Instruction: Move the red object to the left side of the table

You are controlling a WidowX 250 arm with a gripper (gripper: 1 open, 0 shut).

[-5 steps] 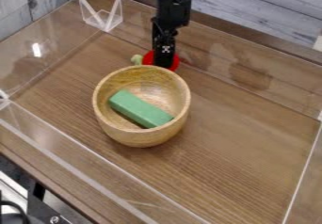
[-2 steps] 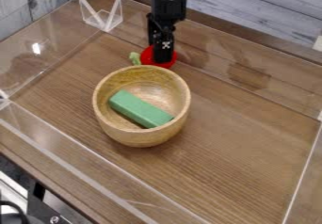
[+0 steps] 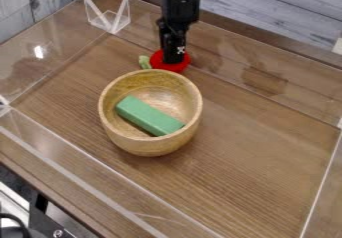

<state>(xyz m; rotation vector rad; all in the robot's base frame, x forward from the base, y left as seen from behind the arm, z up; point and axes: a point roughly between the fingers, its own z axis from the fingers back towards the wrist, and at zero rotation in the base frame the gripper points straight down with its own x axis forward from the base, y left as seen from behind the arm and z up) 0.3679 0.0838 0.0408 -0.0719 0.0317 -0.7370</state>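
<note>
The red object point(image 3: 170, 59), a small bright red toy fruit with a yellow-green stem pointing left, lies on the table point(image 3: 254, 152) just behind the wooden bowl. My gripper point(image 3: 170, 53) points straight down onto it, its black fingers low around the fruit and hiding the fruit's top. The fingers merge with the black hand, so I cannot make out how far they have closed. The fruit rests on the tabletop.
A wooden bowl point(image 3: 112, 90) holding a green block point(image 3: 147, 116) sits directly in front of the fruit. Clear acrylic walls point(image 3: 40, 52) border the table. A clear folded bracket point(image 3: 107, 14) stands at the back left.
The gripper has rolled slightly about its vertical axis while staying over the red object. The bowl and block have not moved.
</note>
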